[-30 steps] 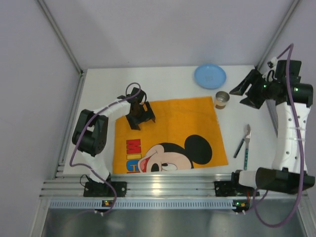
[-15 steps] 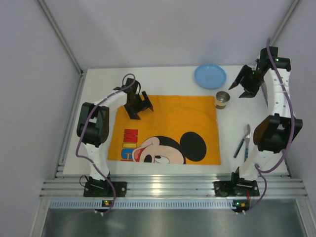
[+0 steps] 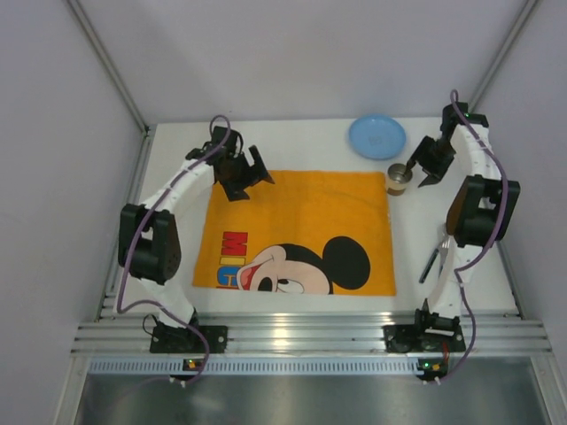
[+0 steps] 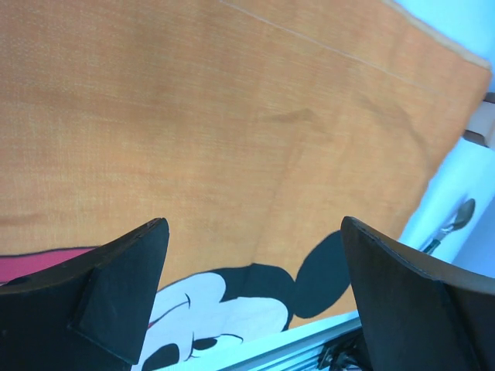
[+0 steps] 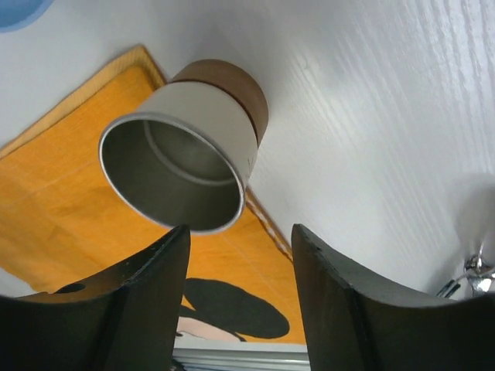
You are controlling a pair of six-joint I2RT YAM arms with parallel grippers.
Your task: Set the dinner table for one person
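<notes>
The orange cartoon-mouse placemat [image 3: 297,232] lies flat on the white dinner table [image 3: 292,142]; it also fills the left wrist view [image 4: 216,124]. A metal cup [image 3: 400,178] with a brown base stands at the mat's far right corner, and it shows in the right wrist view [image 5: 182,154]. A blue plate [image 3: 376,136] sits at the back. A fork and a spoon [image 3: 438,252] lie right of the mat. My left gripper [image 3: 245,175] is open and empty over the mat's far left corner. My right gripper [image 3: 425,162] is open and empty just right of the cup.
A metal rail [image 3: 301,336] runs along the table's near edge. Grey walls close the back and both sides. In the left wrist view the spoon's bowl [image 4: 462,212] shows past the mat's edge.
The placemat has been drawn toward the left and back and now lies straight. My left gripper has moved back to its far left corner. My right arm has swung in toward the cup.
</notes>
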